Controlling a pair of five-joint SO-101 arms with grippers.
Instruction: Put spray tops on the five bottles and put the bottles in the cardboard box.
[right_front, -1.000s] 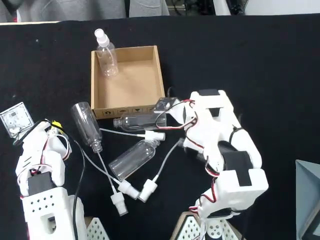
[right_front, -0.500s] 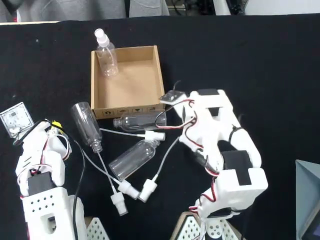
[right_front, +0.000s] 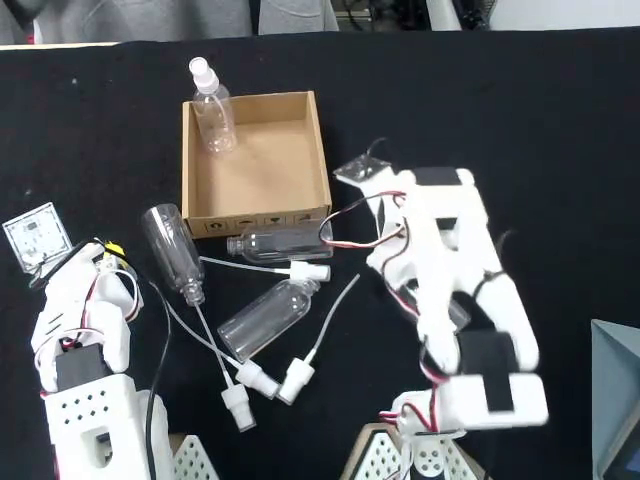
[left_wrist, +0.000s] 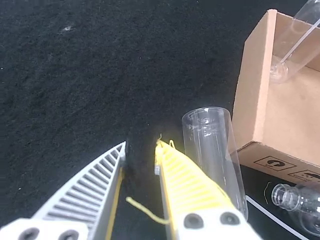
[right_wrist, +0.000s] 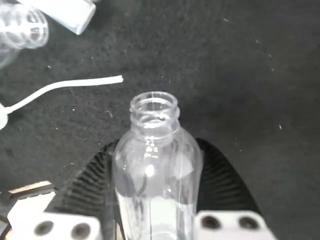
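Five clear plastic bottles counted. One clear plastic capped bottle (right_front: 212, 110) with a white spray top leaned at the far left corner of the open brown cardboard box (right_front: 255, 220), neck sticking out past the wall. Could not tell whether its base touched the box floor.

Three uncapped ones lay on the black worktop (right_front: 540, 130) in front of the box. The left bottle (right_front: 172, 248) lay just off the box's front left corner. The middle bottle (right_front: 278, 242) lay along the front wall, just beside it. The near bottle (right_front: 265, 320) lay further toward the arms.

The fifth bottle (right_wrist: 155, 165), also uncapped, was in the right tool (right_wrist: 157, 145). Black jaws pressed against both its sides and its open mouth pointed away from the wrist. Its lower body was cut off by the frame edge. From the high view it was mostly hidden under the white right arm (right_front: 450, 260).

A single spray top (right_front: 310, 270) with a thin dip tube lay between the middle bottle and the near bottle. A cluster of three spray tops (right_front: 258, 378) with tubes lay closer to the arm bases.

The left tool (left_wrist: 140, 147) had its grey and yellow fingers parted a little with nothing between them. It sat over bare worktop just beside the left bottle's base, rear part cut off.
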